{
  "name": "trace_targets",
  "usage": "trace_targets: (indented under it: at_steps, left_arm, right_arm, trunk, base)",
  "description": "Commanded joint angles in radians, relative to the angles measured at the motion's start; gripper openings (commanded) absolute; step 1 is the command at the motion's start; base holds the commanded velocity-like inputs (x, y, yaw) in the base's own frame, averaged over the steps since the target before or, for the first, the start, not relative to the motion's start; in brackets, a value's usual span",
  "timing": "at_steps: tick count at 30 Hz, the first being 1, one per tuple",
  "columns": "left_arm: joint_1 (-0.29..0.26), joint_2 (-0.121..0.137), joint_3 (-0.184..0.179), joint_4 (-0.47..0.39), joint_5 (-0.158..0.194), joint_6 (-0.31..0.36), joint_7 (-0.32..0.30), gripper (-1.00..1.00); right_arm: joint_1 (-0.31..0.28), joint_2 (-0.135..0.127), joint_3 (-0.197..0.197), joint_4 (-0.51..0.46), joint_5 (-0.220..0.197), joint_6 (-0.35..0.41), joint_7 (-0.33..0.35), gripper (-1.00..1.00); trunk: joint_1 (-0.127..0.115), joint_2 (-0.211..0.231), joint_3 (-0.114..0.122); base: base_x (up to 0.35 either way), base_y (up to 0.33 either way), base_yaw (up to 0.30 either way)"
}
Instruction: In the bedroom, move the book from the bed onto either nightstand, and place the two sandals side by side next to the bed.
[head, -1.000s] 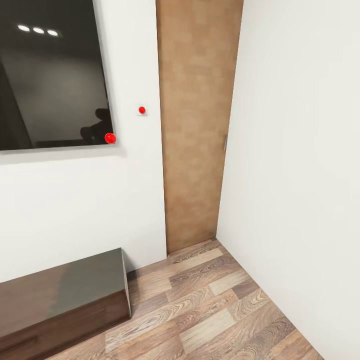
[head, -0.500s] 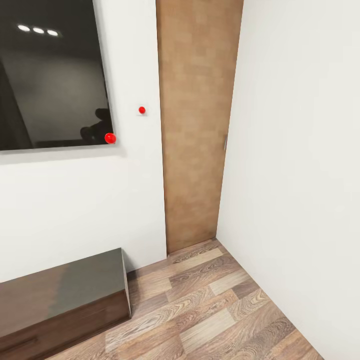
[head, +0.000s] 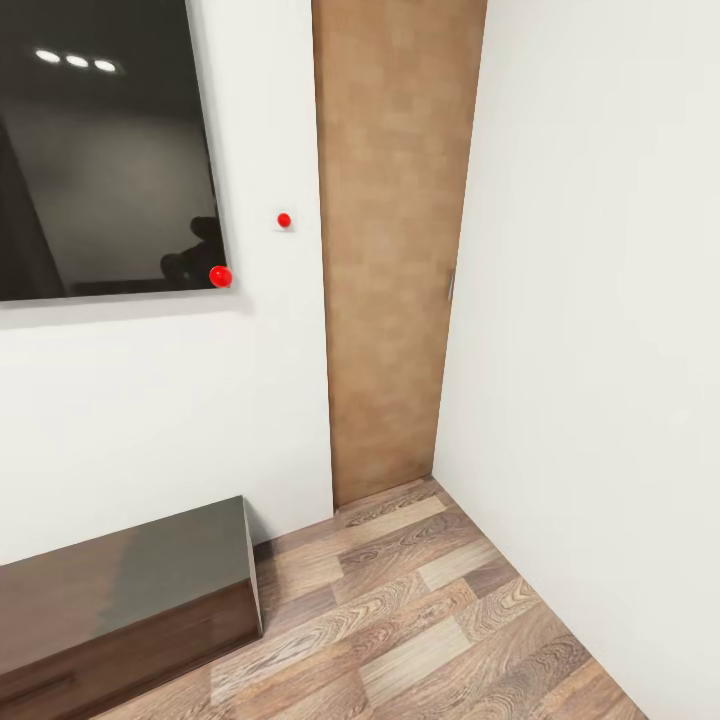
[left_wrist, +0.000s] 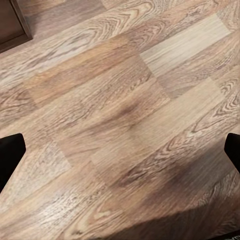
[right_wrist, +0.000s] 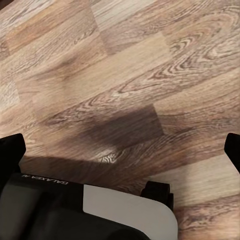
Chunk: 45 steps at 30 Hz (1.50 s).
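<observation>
You were facing a room corner: a wooden door, a dark wall panel and a long glossy bench unit on the plank floor, with no book, bed, nightstand or sandals before you, so I judge you were at the searching stage. Both the left gripper and right gripper hung spread wide and empty over the floor; next you needed to turn and find the bed.

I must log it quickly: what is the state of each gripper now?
Left gripper: open, holding nothing, above the wood floor.
Right gripper: open, holding nothing, above the same floor.
</observation>
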<state>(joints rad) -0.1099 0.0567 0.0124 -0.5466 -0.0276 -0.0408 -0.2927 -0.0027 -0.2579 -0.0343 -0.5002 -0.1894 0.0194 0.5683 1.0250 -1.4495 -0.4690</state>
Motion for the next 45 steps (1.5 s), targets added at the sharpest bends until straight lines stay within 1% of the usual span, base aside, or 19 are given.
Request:
trace_targets:
  at_steps: [1,16,30,45]
  left_arm:
    - [-0.001,0.0,0.001,0.001,-0.003,-0.004,-0.004,1.0]
    - [-0.001,0.0,0.001,0.001,-0.003,-0.004,-0.004,1.0]
    - [-0.001,-0.001,0.001,0.001,-0.003,-0.004,-0.004,1.0]
    - [-0.001,-0.003,0.0,0.001,-0.005,-0.004,-0.004,1.0]
  right_arm:
    - [0.0,0.0,-0.003,0.0,-0.005,0.002,0.005,1.0]
    - [0.0,0.0,-0.003,0.0,-0.005,0.002,0.005,1.0]
    - [0.0,0.0,-0.003,0.0,-0.005,0.002,0.005,1.0]
    - [0.0,0.0,-0.002,0.0,-0.005,0.002,0.005,1.0]
  trunk:
    - [0.0,-0.001,-0.001]
    - [0.0,-0.001,-0.001]
    - [0.0,-0.001,-0.001]
    - [0.0,-0.001,-0.001]
  base:
    - [0.0,0.0,0.0]
    - [0.0,0.0,0.015]
    - [0.0,0.0,0.182]
    - [0.0,-0.033,0.008]
